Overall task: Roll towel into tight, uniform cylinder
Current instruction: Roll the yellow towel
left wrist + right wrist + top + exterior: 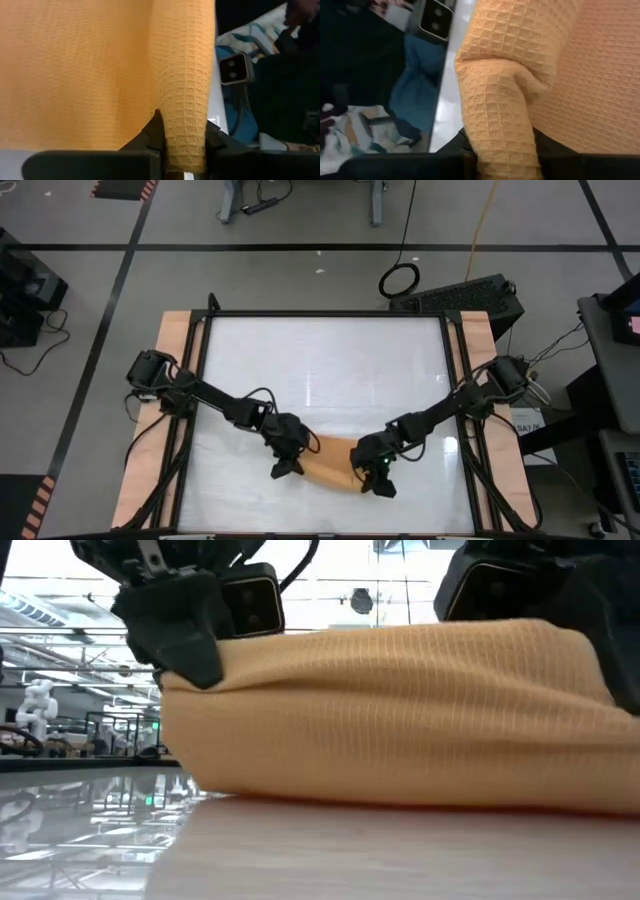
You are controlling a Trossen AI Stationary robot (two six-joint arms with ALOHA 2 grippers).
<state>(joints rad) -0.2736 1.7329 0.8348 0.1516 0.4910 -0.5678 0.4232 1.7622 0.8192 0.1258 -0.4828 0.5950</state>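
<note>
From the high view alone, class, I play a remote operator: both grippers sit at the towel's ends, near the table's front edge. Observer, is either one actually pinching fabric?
Observer: Yes. In the left wrist view the left gripper has a fold of the towel clamped between its fingers.
Operator: And the right one?
Observer: The right gripper is shut on a bunched fold too.
Operator: Is the towel lifted clear?
Observer: No. The low view shows its underside lying on the table.
</note>
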